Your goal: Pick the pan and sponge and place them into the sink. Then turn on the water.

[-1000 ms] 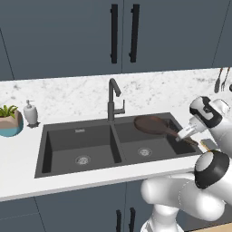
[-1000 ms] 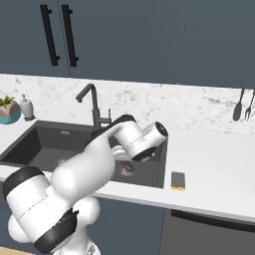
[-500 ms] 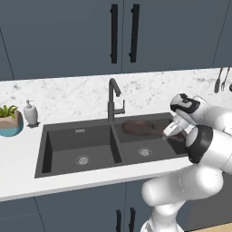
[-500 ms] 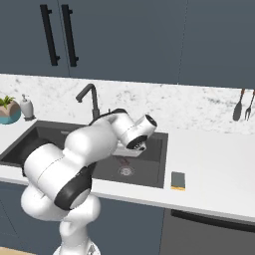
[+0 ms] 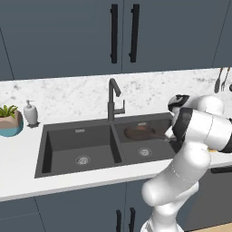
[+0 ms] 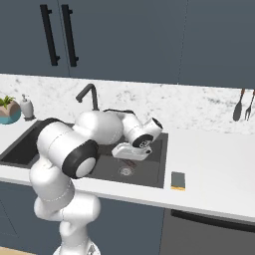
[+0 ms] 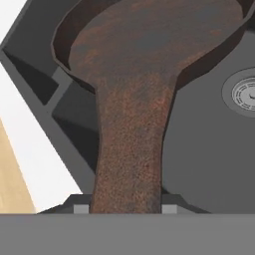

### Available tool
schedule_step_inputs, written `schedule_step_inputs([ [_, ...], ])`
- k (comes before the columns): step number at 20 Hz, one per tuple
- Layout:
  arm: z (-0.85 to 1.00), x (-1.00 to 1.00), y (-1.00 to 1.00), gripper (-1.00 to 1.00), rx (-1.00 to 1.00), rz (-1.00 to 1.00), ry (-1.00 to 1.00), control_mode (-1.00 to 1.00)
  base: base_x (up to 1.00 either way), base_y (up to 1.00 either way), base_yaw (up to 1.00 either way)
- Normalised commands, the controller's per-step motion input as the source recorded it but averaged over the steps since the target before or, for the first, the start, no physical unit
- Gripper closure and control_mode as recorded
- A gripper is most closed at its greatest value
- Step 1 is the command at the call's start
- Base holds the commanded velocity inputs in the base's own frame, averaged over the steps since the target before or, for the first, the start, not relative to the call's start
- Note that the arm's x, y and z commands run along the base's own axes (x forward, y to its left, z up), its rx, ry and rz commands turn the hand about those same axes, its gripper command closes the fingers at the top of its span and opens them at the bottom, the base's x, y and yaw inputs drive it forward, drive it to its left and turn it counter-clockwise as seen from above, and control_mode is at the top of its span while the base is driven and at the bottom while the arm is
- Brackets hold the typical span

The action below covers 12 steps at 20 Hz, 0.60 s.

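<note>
Brown round frying pan (image 7: 149, 60), handle clamped in my closed jaws (image 7: 126, 206), hangs inside the dark grey sink (image 5: 81, 145); yellow sponge (image 6: 178, 180) and water remain.

Pan (image 7: 149, 60) rim past the top edge, handle end behind the grey band.

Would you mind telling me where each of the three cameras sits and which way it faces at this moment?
Left base view: behind the arm on its left, looking forward and down at the sink, faucet and pan; the white arm rises at lower right.
Right base view: behind on the right, facing the same counter; the arm rises at lower left, the sponge lies on the counter.
Hand view: on the hand, looking along the pan's handle into the basin, a drain beside it.
Both base views share the sink, faucet and soap bottle.
</note>
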Motion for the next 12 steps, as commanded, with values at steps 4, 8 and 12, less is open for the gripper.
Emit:
schedule_step_inputs([
  [4, -0.31, 0.2, -0.12, 1.0, -0.01, 0.0, 0.0, -1.0, 0.0, 0.0, 0.0],
  [8, -0.34, 0.34, 0.0, 1.0, -0.06, 0.0, 0.0, -1.0, 0.0, 0.0, 0.0],
  [12, -0.32, 0.29, 0.0, 1.0, -0.12, 0.0, 0.0, -1.0, 0.0, 0.0, 0.0],
])
